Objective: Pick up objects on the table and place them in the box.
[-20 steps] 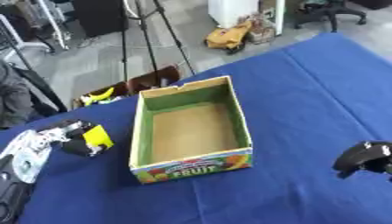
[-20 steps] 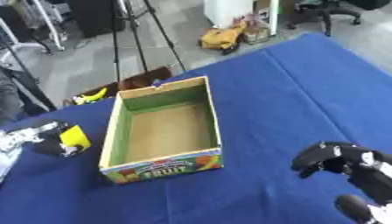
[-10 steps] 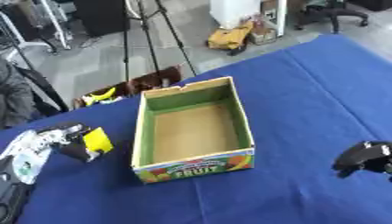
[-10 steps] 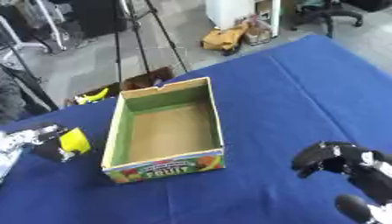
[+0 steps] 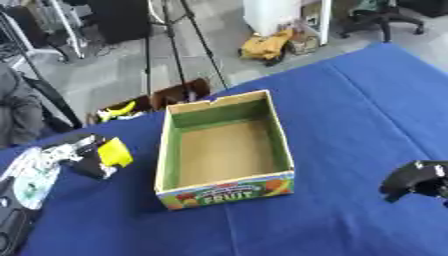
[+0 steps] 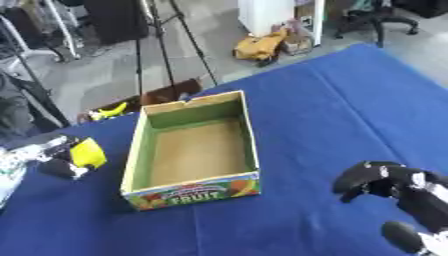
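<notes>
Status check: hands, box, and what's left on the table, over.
Right hand curled, holding nothing, right of the box. Left hand in view, left of the box. Box looks empty. Yellow object in left hand at table's left; path to box clear.

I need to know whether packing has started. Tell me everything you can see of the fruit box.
The fruit box is an open cardboard tray, green inside its walls, brown on the floor, with a colourful FRUIT label on its near wall. It stands upright on the blue table, slightly askew, and looks empty. Neither hand touches it.
</notes>
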Motion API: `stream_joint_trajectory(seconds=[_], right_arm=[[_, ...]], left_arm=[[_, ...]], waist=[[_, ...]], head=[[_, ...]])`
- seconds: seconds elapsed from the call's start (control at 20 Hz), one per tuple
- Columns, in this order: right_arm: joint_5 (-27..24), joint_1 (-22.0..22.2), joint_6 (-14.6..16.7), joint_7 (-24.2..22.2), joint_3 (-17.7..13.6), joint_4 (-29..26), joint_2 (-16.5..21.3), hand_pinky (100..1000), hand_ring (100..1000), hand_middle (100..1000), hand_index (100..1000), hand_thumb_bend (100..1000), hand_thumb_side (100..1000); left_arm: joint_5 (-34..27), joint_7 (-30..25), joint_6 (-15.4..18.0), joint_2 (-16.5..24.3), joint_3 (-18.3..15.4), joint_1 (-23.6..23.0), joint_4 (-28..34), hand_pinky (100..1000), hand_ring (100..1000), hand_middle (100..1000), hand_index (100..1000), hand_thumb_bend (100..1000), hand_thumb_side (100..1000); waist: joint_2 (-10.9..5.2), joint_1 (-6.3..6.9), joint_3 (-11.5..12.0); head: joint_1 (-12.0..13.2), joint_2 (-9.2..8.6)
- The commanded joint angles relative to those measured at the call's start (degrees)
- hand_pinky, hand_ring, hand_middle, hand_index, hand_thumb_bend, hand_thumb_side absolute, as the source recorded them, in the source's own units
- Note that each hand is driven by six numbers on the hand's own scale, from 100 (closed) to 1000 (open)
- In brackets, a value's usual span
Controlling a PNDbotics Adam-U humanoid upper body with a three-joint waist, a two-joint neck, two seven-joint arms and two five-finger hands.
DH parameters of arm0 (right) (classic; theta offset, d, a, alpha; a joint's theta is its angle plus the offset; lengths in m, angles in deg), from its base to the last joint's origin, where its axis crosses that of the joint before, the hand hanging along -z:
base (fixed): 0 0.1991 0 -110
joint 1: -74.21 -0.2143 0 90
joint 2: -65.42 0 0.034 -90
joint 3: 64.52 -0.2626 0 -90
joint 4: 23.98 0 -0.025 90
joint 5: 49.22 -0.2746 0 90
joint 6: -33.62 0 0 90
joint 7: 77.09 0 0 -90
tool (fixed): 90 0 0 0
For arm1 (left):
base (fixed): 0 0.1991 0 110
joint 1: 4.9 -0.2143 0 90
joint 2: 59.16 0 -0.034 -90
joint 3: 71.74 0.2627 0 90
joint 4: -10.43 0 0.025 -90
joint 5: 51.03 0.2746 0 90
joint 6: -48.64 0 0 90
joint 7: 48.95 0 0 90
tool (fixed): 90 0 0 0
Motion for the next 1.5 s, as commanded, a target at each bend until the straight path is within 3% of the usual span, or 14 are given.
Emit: stream_joint_trajectory(seconds=[0.05,0.4,0.75,1.0,1.05,1.15,1.2,1.25,1.35,1.5], right_arm=[[-0.1,-0.2,-0.1,0.3,-0.5,-0.4,0.9,692,757,728,781,435,597],[-1.0,-0.7,0.0,0.1,-0.1,-0.6,0.6,691,757,729,779,439,594],[-1.6,-1.7,-0.1,-0.5,0.4,-0.8,0.5,690,756,729,777,443,593],[-1.8,-2.3,-0.4,-0.9,0.7,-0.8,0.4,689,755,730,776,448,593],[-1.7,-2.3,-0.5,-0.9,0.7,-0.8,0.3,689,755,729,776,449,592],[-1.7,-2.3,-0.6,-0.9,0.7,-0.8,0.3,689,755,729,775,450,592],[-1.7,-2.3,-0.6,-0.9,0.7,-0.8,0.3,689,755,729,775,451,592],[-1.7,-2.3,-0.7,-0.9,0.7,-0.8,0.3,689,755,729,775,452,592],[-1.7,-2.2,-0.7,-0.8,0.6,-0.8,0.2,688,754,730,775,453,591],[-1.8,-2.1,-0.8,-0.8,0.6,-0.8,0.2,688,754,729,774,455,590]], left_arm=[[0.2,-0.7,1.2,1.9,1.2,2.2,5.4,651,511,511,666,100,239],[1.9,-3.5,2.3,-3.2,5.0,5.8,11.5,647,516,517,672,100,248],[7.7,0.2,1.5,-12.2,6.7,6.9,5.3,646,532,530,685,100,237],[12.3,3.1,2.0,-15.1,7.8,6.6,1.8,654,552,548,707,100,262],[13.3,3.9,2.0,-15.3,8.0,6.5,1.8,657,558,556,716,134,291],[15.2,5.7,2.0,-15.5,8.4,6.3,2.1,684,589,589,763,489,454],[16.1,6.6,2.2,-15.5,8.6,6.2,2.5,719,639,646,817,726,577],[17.1,7.6,2.5,-15.5,8.6,6.1,3.0,745,676,686,846,861,643],[19.0,9.5,2.8,-15.3,8.3,5.9,4.0,790,732,744,878,1000,734],[21.8,12.1,1.9,-14.9,7.3,5.7,4.9,832,773,784,900,1000,789]], waist=[[-1.37,-0.98,0.2],[-1.65,-1.68,-0.5],[-1.29,-1.59,-2.1],[-1.09,-1.15,-2.9],[-1.07,-1.07,-3.0],[-1.05,-0.98,-3.0],[-1.06,-0.97,-3.0],[-1.07,-0.98,-2.9],[-1.12,-1.04,-2.7],[-1.24,-1.24,-2.2]], head=[[-0.4,-0.45],[0.0,-0.78],[1.5,-1.22],[1.9,-1.32],[2.0,-1.28],[2.0,-1.21],[2.0,-1.16],[2.0,-1.13],[1.9,-1.07],[1.8,-0.95]])
